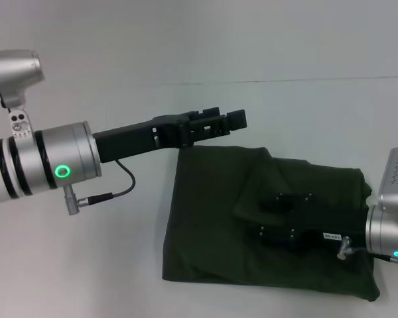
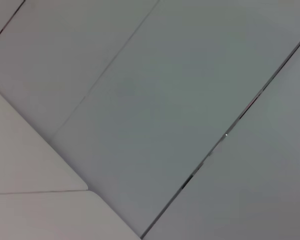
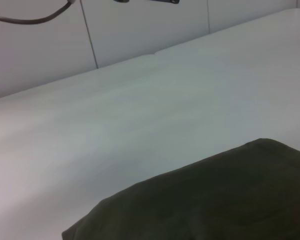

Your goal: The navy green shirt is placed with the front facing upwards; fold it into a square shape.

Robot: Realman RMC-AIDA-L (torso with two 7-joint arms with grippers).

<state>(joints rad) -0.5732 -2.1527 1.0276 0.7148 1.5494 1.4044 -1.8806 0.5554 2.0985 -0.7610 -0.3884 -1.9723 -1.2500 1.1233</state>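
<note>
The navy green shirt (image 1: 212, 218) lies partly folded on the white table (image 1: 73, 265), a rumpled dark block with no lettering showing. My right gripper (image 1: 285, 218) rests low over the shirt's middle, black against the dark cloth. A rounded fold of the shirt (image 3: 215, 200) fills the near part of the right wrist view. My left gripper (image 1: 225, 118) hangs in the air above the shirt's far left corner, open and holding nothing. The left wrist view shows only pale panels.
Bare white table (image 3: 140, 115) stretches to the left of and beyond the shirt. A grey wall (image 1: 252, 40) rises behind the table's far edge. A black cable (image 1: 119, 189) loops under the left wrist.
</note>
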